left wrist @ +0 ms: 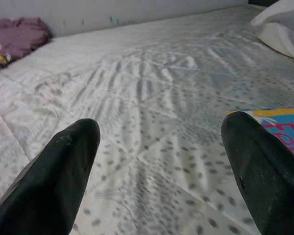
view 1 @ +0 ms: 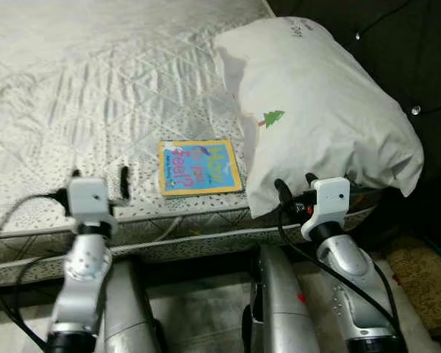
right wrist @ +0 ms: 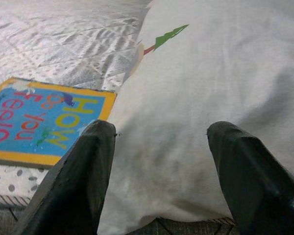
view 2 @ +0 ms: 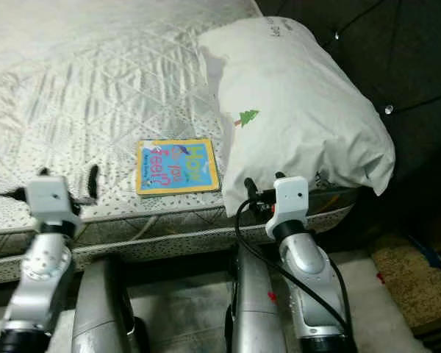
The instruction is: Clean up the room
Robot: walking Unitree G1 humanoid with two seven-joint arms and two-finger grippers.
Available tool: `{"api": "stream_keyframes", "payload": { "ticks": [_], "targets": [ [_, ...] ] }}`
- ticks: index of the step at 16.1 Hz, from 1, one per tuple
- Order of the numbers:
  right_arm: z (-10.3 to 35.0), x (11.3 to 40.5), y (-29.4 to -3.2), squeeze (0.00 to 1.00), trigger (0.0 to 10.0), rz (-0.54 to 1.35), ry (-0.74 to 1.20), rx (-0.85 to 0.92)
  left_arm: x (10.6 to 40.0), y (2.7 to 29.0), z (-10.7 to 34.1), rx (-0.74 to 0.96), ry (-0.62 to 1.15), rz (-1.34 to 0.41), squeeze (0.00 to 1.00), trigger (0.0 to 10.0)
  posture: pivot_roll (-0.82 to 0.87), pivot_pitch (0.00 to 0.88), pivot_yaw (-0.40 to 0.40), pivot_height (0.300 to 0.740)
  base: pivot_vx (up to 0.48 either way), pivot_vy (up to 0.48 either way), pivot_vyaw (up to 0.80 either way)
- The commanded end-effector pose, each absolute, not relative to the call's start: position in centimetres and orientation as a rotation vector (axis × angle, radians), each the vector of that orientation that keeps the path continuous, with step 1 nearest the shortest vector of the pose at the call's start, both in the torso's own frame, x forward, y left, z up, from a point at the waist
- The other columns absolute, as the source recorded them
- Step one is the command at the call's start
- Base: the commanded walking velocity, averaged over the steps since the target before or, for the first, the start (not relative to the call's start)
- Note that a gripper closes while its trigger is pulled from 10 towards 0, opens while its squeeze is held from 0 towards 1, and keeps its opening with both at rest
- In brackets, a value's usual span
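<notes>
My right gripper (right wrist: 159, 171) spread wide at the near edge of the white pillow (view 1: 316, 103), my left gripper (left wrist: 161, 171) spread wide over the quilted mattress (view 1: 95, 95), picture book (view 1: 199, 167) flat at the pillow's 9 o'clock, between both grippers.

The book (view 1: 200, 167) lying on the bed (view 1: 95, 88) carries a blue cover with a yellow border and big coloured letters reading "How do you feel?". On the pillow (view 1: 316, 103) there is small dark print near its far edge, too small to read.
</notes>
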State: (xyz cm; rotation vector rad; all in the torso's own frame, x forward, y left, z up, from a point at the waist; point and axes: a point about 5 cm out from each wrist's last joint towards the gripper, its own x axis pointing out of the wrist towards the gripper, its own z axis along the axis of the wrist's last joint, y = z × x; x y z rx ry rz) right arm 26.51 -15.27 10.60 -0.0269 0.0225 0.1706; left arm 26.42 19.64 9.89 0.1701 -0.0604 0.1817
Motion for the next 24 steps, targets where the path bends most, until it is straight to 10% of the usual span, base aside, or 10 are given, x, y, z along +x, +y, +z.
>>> {"api": "stream_keyframes", "payload": {
  "ticks": [1, 16, 24],
  "targets": [
    [10.1, 26.5, -15.9, 0.00, 10.0, 0.117, 0.036, -0.009, 26.2, 19.3, 9.6, 0.172, -0.046, 0.184, 0.00, 10.0, -0.02, 0.056, -0.039, 0.574, 0.000, 0.000, 0.00],
    [8.5, 27.0, -16.6, 0.00, 10.0, -0.067, 0.062, 0.053, 25.6, 15.9, 6.9, 0.209, 0.112, 0.001, 0.00, 10.0, -0.02, 0.000, -0.008, 0.740, 0.000, 0.000, 0.00],
    [7.9, 26.9, -17.2, 0.00, 10.0, -0.118, 0.073, 0.046, 26.2, 15.1, 6.5, 0.219, 0.130, -0.048, 0.00, 10.0, -0.03, 0.000, 0.004, 0.740, 0.000, 0.000, 0.00]
  ]
}}
